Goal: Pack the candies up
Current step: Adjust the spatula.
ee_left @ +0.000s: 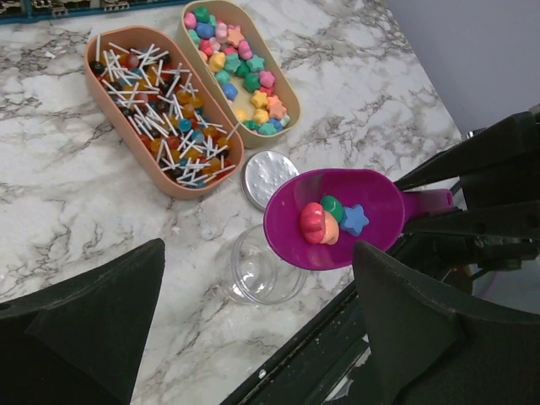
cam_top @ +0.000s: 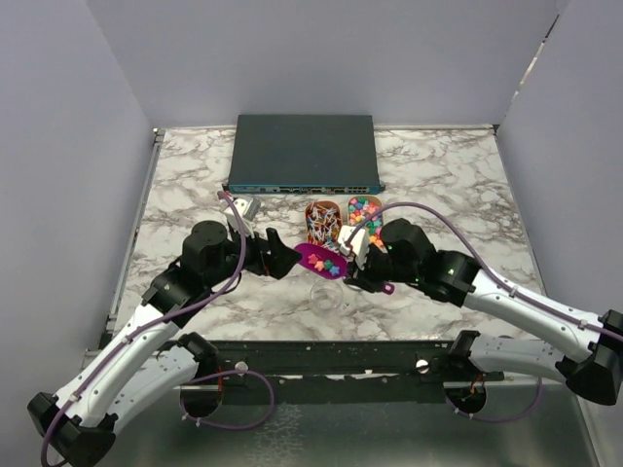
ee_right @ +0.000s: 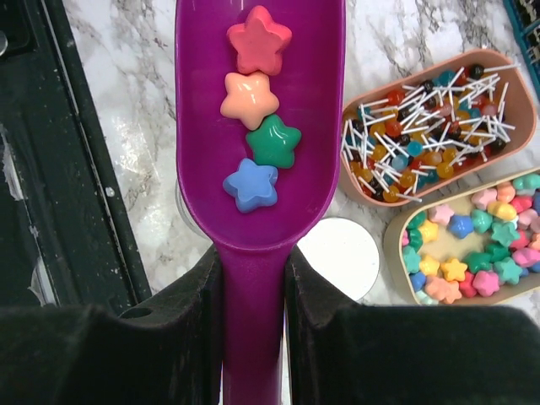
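My right gripper (ee_right: 253, 278) pinches narrowly on the handle of the purple scoop (ee_right: 202, 126), which has four star candies (ee_right: 250, 99) in its bowl and hangs by the clear jar (ee_left: 253, 283). My left gripper (ee_left: 253, 329) gapes wide, holding nothing. Beyond sit a silver lid (ee_left: 268, 179), the lollipop tray (ee_left: 89, 76) and the candy tray (ee_left: 288, 86), then a grey box (cam_top: 304, 146) with lettering too small to read.

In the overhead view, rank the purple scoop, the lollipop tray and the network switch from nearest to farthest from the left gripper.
1. Purple scoop, just right of the left gripper.
2. Lollipop tray, beyond the scoop.
3. Network switch, at the back.
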Tool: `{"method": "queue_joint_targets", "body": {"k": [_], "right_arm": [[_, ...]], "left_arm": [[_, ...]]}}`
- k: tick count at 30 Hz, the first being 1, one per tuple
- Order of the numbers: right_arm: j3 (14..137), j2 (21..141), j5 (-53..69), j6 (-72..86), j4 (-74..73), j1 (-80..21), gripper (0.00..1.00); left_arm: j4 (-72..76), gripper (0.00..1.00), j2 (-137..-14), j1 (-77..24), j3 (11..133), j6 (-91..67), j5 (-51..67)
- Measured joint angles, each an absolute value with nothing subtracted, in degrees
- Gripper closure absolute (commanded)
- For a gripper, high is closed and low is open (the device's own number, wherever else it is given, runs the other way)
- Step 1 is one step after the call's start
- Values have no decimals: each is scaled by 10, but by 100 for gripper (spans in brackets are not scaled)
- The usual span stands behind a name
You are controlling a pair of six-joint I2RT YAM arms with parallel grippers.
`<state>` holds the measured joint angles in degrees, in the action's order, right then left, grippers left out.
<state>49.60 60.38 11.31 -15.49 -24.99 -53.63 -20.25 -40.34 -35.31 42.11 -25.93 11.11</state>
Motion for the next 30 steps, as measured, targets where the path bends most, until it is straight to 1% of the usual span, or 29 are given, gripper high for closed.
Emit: {"method": "queue_joint_targets", "body": {"k": [12, 23, 30], "right_arm": [[505, 551, 130, -181, -249, -548, 99], [425, 432, 152, -195, -184, -548, 99], [415, 429, 153, -192, -176, -548, 99]], "left_arm": [[-207, 8, -406, -353, 421, -270, 136], [-194, 8, -408, -356, 418, -279, 147], [-194, 8, -408, -356, 418, -280, 149]]}}
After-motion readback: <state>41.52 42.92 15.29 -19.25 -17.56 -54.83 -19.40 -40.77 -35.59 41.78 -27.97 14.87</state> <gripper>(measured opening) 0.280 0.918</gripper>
